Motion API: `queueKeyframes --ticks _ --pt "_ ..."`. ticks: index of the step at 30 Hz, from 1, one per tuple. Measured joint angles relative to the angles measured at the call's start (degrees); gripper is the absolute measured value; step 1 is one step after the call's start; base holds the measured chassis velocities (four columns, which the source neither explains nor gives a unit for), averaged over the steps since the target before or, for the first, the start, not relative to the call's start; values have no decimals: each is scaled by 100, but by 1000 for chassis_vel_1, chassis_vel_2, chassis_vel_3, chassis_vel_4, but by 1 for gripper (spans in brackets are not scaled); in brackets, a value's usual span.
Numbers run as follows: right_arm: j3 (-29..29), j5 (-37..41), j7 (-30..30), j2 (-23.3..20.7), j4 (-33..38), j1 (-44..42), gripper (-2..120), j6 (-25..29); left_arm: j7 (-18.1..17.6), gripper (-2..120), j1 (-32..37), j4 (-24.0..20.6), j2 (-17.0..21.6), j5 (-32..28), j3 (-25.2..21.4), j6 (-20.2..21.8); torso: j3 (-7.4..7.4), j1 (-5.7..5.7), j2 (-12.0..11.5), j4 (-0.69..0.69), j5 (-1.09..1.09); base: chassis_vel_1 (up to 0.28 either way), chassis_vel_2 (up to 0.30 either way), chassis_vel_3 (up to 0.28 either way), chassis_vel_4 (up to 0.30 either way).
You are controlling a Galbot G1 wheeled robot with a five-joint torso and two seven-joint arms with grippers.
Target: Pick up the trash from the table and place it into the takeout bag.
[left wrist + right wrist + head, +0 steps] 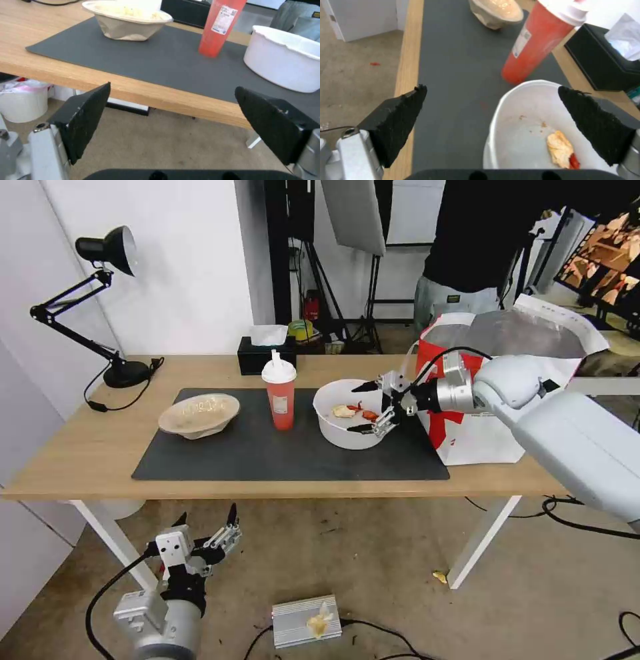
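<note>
Three pieces of trash sit on the dark mat (267, 457) of the table (73, 453): a beige pulp bowl (199, 415) at left, a red cup (281, 403) with lid and straw in the middle, and a white bowl (333, 432) with red food scraps at right. The takeout bag (480, 433) stands open at the table's right end. My right gripper (353, 409) hovers open at the white bowl's right side. In the right wrist view, the white bowl (520, 135) has its rim between the open gripper's (491, 88) fingers. My left gripper (207, 515) is held open in front of the table's front edge.
A black desk lamp (110, 280) stands at the back left and a black tissue box (267, 356) behind the cup. A metal box (307, 620) and cables lie on the floor. A white bin (23, 103) sits under the table.
</note>
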Motion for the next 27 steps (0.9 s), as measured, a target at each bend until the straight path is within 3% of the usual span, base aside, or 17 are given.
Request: queueKeyframes --ticks 12,27 --pt "-106 -157 -142 -27 31 -104 100 -10 -7 100 25 -8 -16 38 19 -23 0 0 0 0 -1 0 0 0 0" --pt "-236 -413 -220 213 -482 -35 100 27 -8 100 86 -42 -71 118 32 -46 0 0 0 0 -1 0 0 0 0"
